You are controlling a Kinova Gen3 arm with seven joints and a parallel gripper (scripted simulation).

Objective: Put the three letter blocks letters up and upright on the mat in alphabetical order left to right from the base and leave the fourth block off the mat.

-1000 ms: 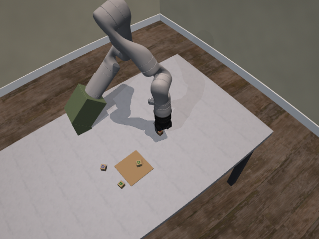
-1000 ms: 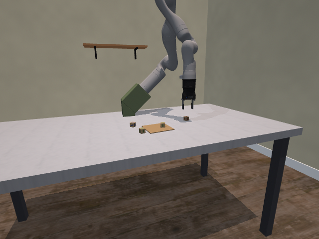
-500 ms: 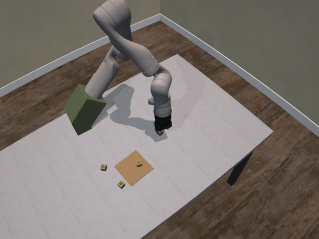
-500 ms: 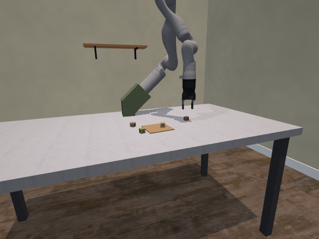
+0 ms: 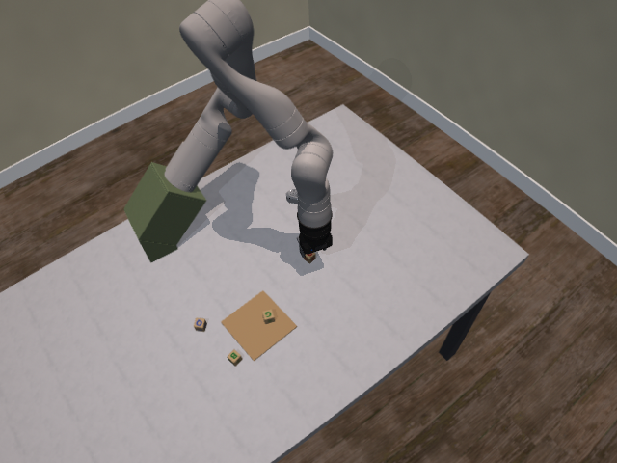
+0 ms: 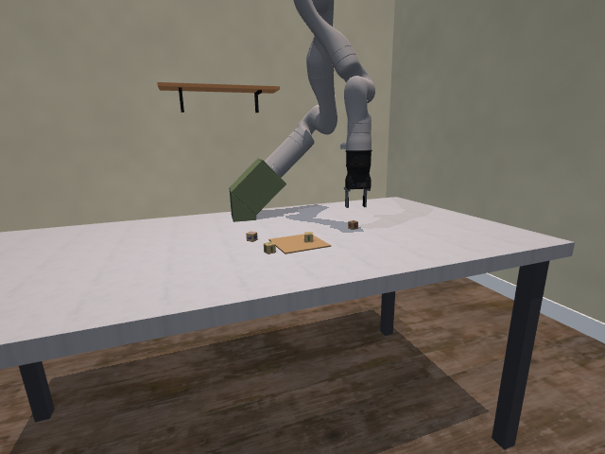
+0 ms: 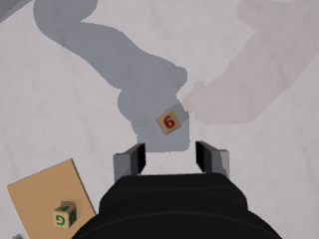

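My gripper [image 6: 355, 200] is open and empty, hanging a little above the table over a block with a red 6 on top [image 7: 169, 121]. That block lies on the bare table beyond the mat, and also shows in the top and exterior views [image 5: 309, 257] [image 6: 353, 224]. The tan mat [image 5: 258, 324] lies flat with a green G block [image 5: 268, 315] on it, also in the wrist view [image 7: 64, 217]. A green B block [image 5: 234, 356] lies just off the mat's near corner. A block with a purple round letter [image 5: 200, 323] lies on the table to the mat's left.
The arm's green base box [image 5: 162, 209] stands at the table's back left. The table's right edge [image 5: 518, 258] is well away from the blocks. A wall shelf [image 6: 218, 88] hangs behind the table.
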